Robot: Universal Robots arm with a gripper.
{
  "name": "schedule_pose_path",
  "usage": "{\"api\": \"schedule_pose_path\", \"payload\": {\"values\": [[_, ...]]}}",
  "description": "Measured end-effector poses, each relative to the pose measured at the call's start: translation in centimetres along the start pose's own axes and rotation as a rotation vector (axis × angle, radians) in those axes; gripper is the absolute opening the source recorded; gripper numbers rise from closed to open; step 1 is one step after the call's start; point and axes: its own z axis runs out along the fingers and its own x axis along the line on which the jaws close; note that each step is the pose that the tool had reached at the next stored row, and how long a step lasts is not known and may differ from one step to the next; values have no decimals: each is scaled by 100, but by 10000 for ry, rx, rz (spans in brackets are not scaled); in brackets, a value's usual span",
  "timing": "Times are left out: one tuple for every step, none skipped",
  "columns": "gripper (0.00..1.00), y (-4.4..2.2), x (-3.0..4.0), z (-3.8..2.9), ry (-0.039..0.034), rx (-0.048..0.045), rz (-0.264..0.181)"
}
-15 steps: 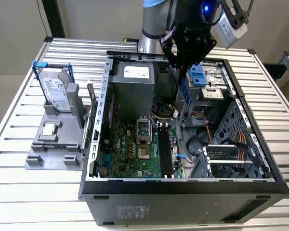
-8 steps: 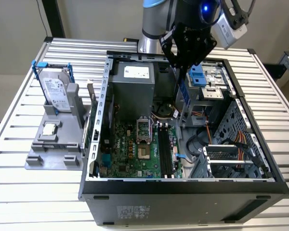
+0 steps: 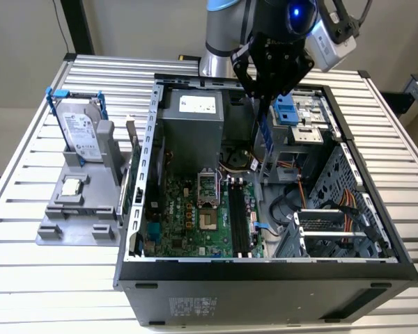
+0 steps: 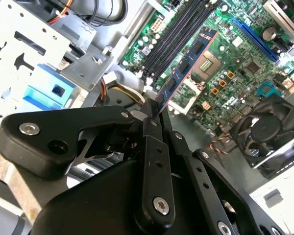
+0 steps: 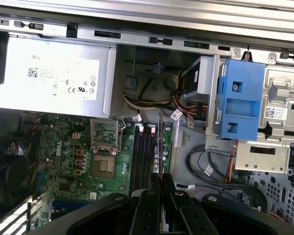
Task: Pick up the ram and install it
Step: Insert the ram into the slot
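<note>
Gripper (image 3: 268, 96) clamped on the ram (image 3: 262, 139) above the case (image 3: 265, 268); second wrist view shows its bluish, chip-studded face; first wrist view, its thin edge.

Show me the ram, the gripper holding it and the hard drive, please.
the ram (image 4: 190, 62), second wrist view, middle of its chip-covered face.
the gripper (image 3: 266, 96), exterior view, between its fingertips clamped on the ram.
the hard drive (image 3: 79, 132), exterior view, middle of its labelled face.

Labels in the open black computer case (image 3: 265, 268).
White printed label (image 5: 59, 78) on grey metal power-supply box (image 5: 54, 46); white barcode sticker (image 5: 276, 112) on silver drive cage (image 5: 279, 83); fine print illegible.
</note>
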Motion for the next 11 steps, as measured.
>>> {"api": "schedule_pose_path", "payload": {"values": [[0, 0, 0, 0, -1, 2, 63], [0, 0, 0, 1, -2, 4, 122], [0, 0, 0, 1, -3, 6, 181], [0, 0, 0, 1, -5, 9, 239], [0, 0, 0, 2, -6, 10, 298], [0, 0, 0, 2, -8, 12, 357], [0, 0, 0, 2, -9, 15, 415], [0, 0, 0, 3, -10, 16, 472], [0, 0, 0, 3, -11, 18, 534], [0, 0, 0, 4, -13, 20, 590], [0, 0, 0, 4, -14, 23, 651]]}}
